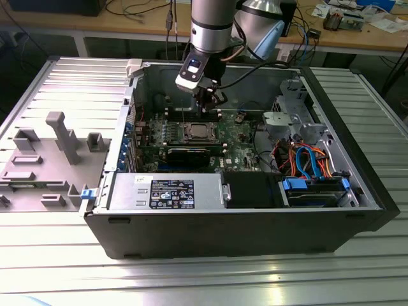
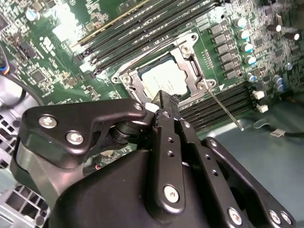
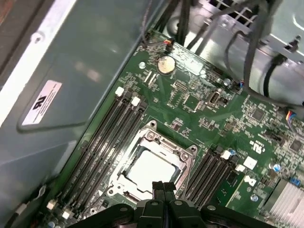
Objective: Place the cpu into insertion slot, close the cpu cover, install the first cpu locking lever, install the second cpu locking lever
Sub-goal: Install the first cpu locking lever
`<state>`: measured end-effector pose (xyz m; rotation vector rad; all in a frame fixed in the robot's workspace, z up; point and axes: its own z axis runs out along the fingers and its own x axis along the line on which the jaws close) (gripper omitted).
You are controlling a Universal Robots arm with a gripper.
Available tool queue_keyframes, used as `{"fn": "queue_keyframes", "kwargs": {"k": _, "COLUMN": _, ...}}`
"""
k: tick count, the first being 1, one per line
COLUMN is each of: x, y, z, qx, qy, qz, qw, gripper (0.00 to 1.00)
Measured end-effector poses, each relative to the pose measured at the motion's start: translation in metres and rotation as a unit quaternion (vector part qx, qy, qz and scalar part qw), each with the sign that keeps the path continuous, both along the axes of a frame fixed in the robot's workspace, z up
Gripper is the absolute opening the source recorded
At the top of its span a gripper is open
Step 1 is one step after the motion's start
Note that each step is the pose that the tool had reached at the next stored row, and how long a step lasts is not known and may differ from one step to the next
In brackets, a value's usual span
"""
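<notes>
**Surroundings.** An open computer case (image 1: pixel 223 233) lies on a ribbed metal table (image 1: pixel 191 280). A grey fixture plate (image 1: pixel 38 172) with upright blocks sits on the table at the exterior view's left. My arm enters the case from above. A power supply (image 1: pixel 166 191) runs along the case wall nearest the exterior camera. A drive bay (image 1: pixel 315 191) with blue fittings stands at the exterior view's right, with orange and blue cables (image 1: pixel 306 159) just behind it. All three are well apart from my gripper (image 3: pixel 164 186). A thin locking lever (image 2: pixel 225 108) slants out from one socket corner across the neighbouring memory slots (image 3: pixel 107 137). It is not latched.

**Containers.** The case holds the green motherboard (image 3: pixel 156 102). On the board, the insertion slot (image 3: pixel 134 153) holds the cpu (image 3: pixel 152 168). The chip's silver top shows through the window of the cpu cover (image 2: pixel 192 73), which lies flat over it. My fingers are pressed together with nothing between them, and their tips hang just over one edge of the cover. I cannot judge whether they touch it.

**Count.** One cpu, one cpu cover, two levers in sight, one coin battery (image 3: pixel 165 64), and two banks of memory slots, one on each side of the socket.
</notes>
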<state>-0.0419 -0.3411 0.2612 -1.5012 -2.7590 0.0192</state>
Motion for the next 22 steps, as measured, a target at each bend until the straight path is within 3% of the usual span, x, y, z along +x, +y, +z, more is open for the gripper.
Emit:
{"fn": "queue_keyframes", "kwargs": {"k": 2, "x": 0.0003, "y": 0.0, "z": 0.0, "qx": 0.0, "qy": 0.0, "qz": 0.013, "qw": 0.9999, "gripper": 0.11}}
{"fn": "queue_keyframes", "kwargs": {"k": 9, "x": 0.0003, "y": 0.0, "z": 0.0, "qx": 0.0, "qy": 0.0, "qz": 0.019, "qw": 0.9998, "gripper": 0.11}}
{"fn": "queue_keyframes", "kwargs": {"k": 11, "x": 0.0003, "y": 0.0, "z": 0.0, "qx": 0.0, "qy": 0.0, "qz": 0.057, "qw": 0.9984, "gripper": 0.11}}
{"fn": "queue_keyframes", "kwargs": {"k": 12, "x": 0.0003, "y": 0.0, "z": -0.0001, "qx": 0.0, "qy": 0.0, "qz": 0.078, "qw": 0.997, "gripper": 0.11}}
{"fn": "queue_keyframes", "kwargs": {"k": 13, "x": 0.0003, "y": 0.0, "z": -0.0001, "qx": 0.0, "qy": 0.0, "qz": 0.086, "qw": 0.9963, "gripper": 0.11}}
{"fn": "queue_keyframes", "kwargs": {"k": 18, "x": 0.0003, "y": 0.0, "z": -0.0001, "qx": 0.0, "qy": 0.0, "qz": 0.148, "qw": 0.9889, "gripper": 0.11}}
{"fn": "queue_keyframes", "kwargs": {"k": 19, "x": 0.0003, "y": 0.0, "z": -0.0002, "qx": 0.0, "qy": 0.0, "qz": 0.165, "qw": 0.9863, "gripper": 0.11}}
{"fn": "queue_keyframes", "kwargs": {"k": 20, "x": 0.0003, "y": 0.0, "z": -0.0002, "qx": 0.0, "qy": 0.0, "qz": 0.188, "qw": 0.9822, "gripper": 0.11}}
{"fn": "queue_keyframes", "kwargs": {"k": 22, "x": 0.0003, "y": 0.0, "z": -0.0002, "qx": 0.0, "qy": 0.0, "qz": 0.206, "qw": 0.9786, "gripper": 0.11}}
